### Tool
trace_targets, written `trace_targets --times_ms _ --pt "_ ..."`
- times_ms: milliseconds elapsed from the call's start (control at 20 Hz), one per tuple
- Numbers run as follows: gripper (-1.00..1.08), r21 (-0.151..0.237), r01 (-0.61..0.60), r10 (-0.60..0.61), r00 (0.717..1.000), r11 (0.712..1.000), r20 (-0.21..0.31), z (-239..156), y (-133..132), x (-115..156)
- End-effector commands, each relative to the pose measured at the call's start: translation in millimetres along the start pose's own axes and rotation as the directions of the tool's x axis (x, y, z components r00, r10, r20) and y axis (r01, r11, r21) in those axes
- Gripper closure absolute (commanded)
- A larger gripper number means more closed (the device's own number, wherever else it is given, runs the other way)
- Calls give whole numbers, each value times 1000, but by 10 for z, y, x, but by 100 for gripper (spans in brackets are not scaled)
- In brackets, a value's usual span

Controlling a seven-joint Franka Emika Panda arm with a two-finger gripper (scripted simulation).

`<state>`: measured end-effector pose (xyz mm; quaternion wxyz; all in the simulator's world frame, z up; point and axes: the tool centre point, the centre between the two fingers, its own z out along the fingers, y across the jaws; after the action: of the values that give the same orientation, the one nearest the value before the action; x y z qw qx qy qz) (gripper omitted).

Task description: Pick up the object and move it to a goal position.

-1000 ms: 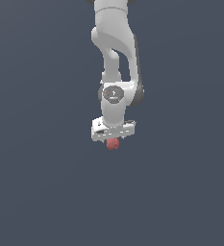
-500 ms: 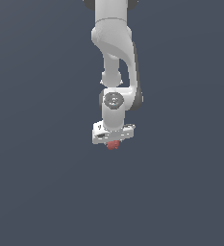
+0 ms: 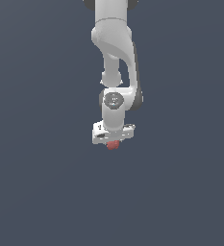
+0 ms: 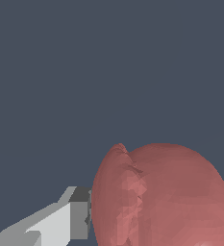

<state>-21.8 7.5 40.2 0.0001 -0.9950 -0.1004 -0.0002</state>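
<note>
Gripper first: we see it closed on the object, which hangs just under the white hand, at about six o'clock from the wrist joint. In the wrist view one grey finger pad touches the side of the object, so we judge that the grasp holds; the other finger is hidden behind the blob.

Compared with one second ago, our arm and the object have kept practically the same place in the exterior view, and the wrist has not visibly turned. The blob has not travelled yet; the gripper came down around it. For the task this means, in our opinion, that we are just grasping the object and the carrying step has yet to begin. No goal marker is visible, so we cannot say how much way remains.

About materials: the object is red-pink, matte, roundish but lumpy, with a small ridge and a crease on one side. It is much narrower than the gripper. The arm is smooth white with soft highlights. Behind everything there is only flat dark grey-blue; no tabletop edge can be distinguished.
</note>
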Motion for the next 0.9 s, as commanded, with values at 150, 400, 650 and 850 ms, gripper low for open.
trace_targets --times_ms 150,400,650,850 --pt "108 0 0 0 1000 1000 0 2 67 29" --pt "108 0 0 0 1000 1000 0 0 260 115" --pt "108 0 0 0 1000 1000 0 -2 552 249" --pt "108 0 0 0 1000 1000 0 -5 808 371"
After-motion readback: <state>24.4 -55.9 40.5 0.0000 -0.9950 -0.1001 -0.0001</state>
